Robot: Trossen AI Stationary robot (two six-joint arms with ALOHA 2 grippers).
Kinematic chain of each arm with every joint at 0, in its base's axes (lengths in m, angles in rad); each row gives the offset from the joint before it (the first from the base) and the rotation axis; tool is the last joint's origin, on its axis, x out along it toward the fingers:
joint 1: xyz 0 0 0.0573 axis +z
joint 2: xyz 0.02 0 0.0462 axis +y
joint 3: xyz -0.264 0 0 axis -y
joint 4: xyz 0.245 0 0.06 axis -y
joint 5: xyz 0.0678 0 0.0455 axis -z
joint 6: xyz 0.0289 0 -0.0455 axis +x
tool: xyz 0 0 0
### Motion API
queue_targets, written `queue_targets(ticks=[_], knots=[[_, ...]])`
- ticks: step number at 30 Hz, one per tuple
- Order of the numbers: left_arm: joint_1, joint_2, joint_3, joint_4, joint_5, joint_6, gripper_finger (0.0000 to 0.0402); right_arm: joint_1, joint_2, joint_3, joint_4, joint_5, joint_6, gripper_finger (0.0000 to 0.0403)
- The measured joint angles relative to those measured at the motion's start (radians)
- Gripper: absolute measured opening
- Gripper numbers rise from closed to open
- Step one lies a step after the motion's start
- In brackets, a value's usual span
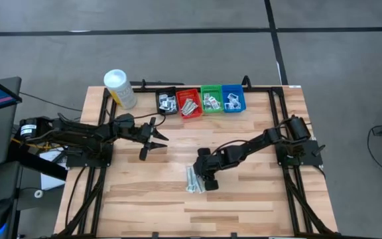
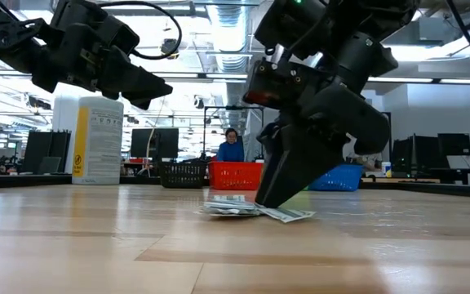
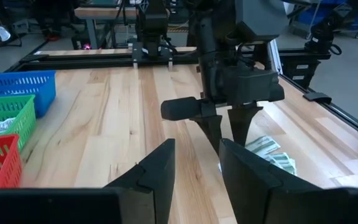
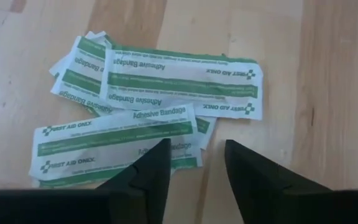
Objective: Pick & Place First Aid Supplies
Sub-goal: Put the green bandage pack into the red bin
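The pale wooden plank tabletop [image 1: 244, 192] carries everything. Two dark arms reach in from either side. Along its far edge sits a row of four small plastic bins [image 1: 201, 100], black, red, green and blue, each already holding some white packets, with a tall white cylindrical canister bearing a yellow label [image 1: 120, 88] off to their left.

The right hand [image 4: 194, 163] is down low near the middle of the tabletop, its two dark fingers [image 4: 151, 171] parted a little, with nothing between them. They are poised right over the near edge of a small loose heap of flat pale-green-and-white paper bandage strips [image 4: 166, 93], printed "Adhesive Bandage", which lie overlapping on the wood, well apart from the bins. From table height the fingertips look to be touching or almost touching the heap, though I cannot tell which.

The left hand [image 1: 152, 138] hangs above the tabletop between the canister and the heap, its fingers moderately spread and empty, waiting.

So, as I judge it, this is the pick step: a strip is being lined up for a grasp, none lifted yet. The next move calls for pinching only one thin strip off a flat overlapping pile, which probably means catching a raised edge, then carrying it to the far row
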Motion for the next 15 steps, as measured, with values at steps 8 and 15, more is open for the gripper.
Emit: queue_targets(ticks=[8, 15], knots=[[0.0, 0.0, 0.0, 0.0, 0.0, 0.0, 0.0126, -0.005, -0.001, 0.002, -0.028, 0.007, 0.0, 0.0068], [0.0, 0.0, 0.0, 0.0, 0.0, -0.001, 0.0126, -0.005, 0.0, 0.001, -0.032, 0.012, 0.0, 0.0005]])
